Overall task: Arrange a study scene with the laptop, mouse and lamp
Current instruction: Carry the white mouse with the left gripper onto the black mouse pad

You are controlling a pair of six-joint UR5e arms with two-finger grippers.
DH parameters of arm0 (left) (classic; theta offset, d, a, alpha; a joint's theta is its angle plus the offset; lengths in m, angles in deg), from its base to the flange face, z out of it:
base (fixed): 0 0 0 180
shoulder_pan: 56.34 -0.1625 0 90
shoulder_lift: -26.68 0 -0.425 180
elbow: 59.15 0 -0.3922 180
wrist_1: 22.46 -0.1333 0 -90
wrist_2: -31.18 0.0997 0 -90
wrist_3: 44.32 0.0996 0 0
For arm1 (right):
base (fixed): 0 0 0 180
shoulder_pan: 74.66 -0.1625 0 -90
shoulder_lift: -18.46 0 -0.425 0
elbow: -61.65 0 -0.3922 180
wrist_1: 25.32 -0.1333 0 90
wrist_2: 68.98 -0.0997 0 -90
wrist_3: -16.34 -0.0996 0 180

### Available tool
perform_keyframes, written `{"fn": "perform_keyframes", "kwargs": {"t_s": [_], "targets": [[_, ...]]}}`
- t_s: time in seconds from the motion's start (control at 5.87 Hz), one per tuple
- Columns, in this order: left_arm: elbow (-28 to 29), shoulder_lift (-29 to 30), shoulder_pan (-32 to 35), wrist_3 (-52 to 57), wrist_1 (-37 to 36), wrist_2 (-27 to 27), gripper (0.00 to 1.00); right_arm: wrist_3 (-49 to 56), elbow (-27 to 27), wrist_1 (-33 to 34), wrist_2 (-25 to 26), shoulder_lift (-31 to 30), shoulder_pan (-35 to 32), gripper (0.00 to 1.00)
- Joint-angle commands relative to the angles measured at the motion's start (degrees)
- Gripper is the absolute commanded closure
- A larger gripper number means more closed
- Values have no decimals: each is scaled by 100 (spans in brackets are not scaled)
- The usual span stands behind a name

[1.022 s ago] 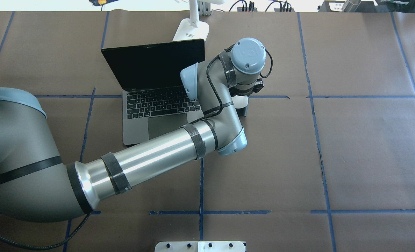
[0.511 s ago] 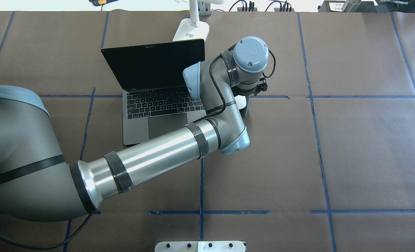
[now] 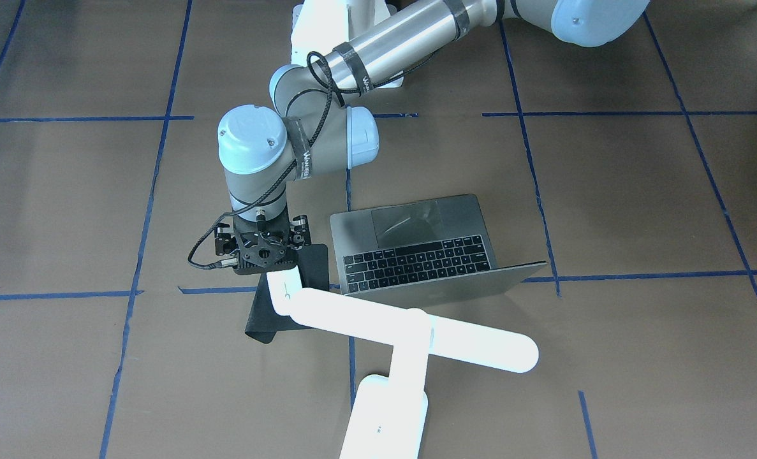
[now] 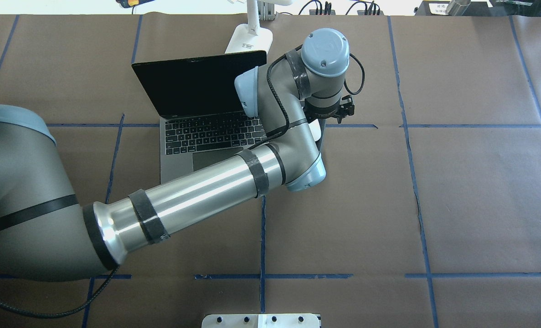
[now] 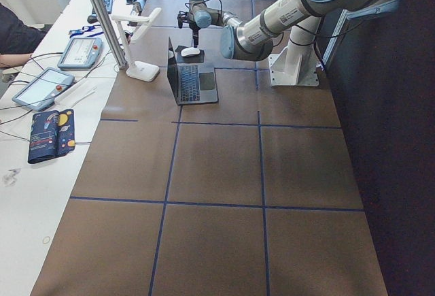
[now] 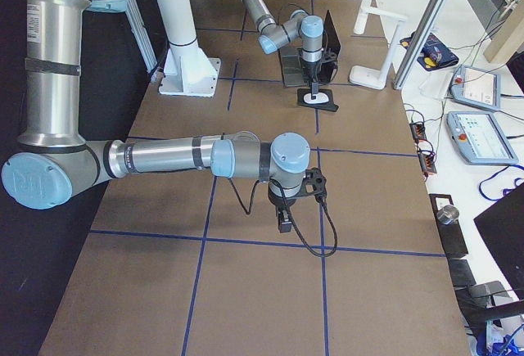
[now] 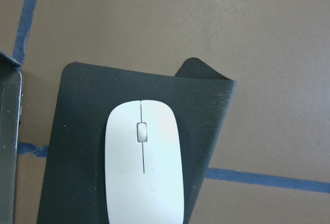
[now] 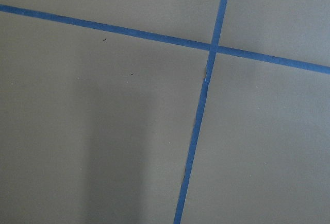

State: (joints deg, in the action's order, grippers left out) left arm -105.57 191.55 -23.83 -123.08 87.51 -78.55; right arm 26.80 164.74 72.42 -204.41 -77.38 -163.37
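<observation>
I'm hovering my left gripper [image 6: 315, 82] over the mouse [image 7: 144, 172], which lies free on the mouse mat [image 7: 77, 131] below my jaws; can't tell their opening. Best exit: straight up, avoiding lamp [image 3: 410, 335] and laptop [image 3: 416, 255] alongside.

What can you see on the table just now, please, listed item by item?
table: one, brown paper with a blue tape grid, under everything.
laptop: one, space-grey, open, mid-table.
mat: one, black, one corner curled, beside the laptop.
mouse: one, white, on the mat.
lamp: one, white, base behind the laptop's lid.
pedestal plate: one, white with bolt holes, at the robot's edge.
left gripper: one, black, above the mouse; open or shut unclear.
right gripper: one, black, over bare table; open or shut unclear.
</observation>
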Motion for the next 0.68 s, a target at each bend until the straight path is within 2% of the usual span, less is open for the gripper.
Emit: {"fn": "perform_keyframes", "kwargs": {"t_s": [0.0,0.17,0.34,0.51], "targets": [[-2548,-1465,10,359,-1199,-49,0,0,9,-1,-9,13,-6,0],[-4192,-2641,1,841,-1824,-49,0,0,9,-1,-9,13,-6,0],[-5426,-3775,27,1411,-1969,-49,0,0,27,-1,-9,-5,-6,0],[-6178,-4561,201,1965,-2032,-58,0,0,18,-1,0,-5,-6,0]]}}
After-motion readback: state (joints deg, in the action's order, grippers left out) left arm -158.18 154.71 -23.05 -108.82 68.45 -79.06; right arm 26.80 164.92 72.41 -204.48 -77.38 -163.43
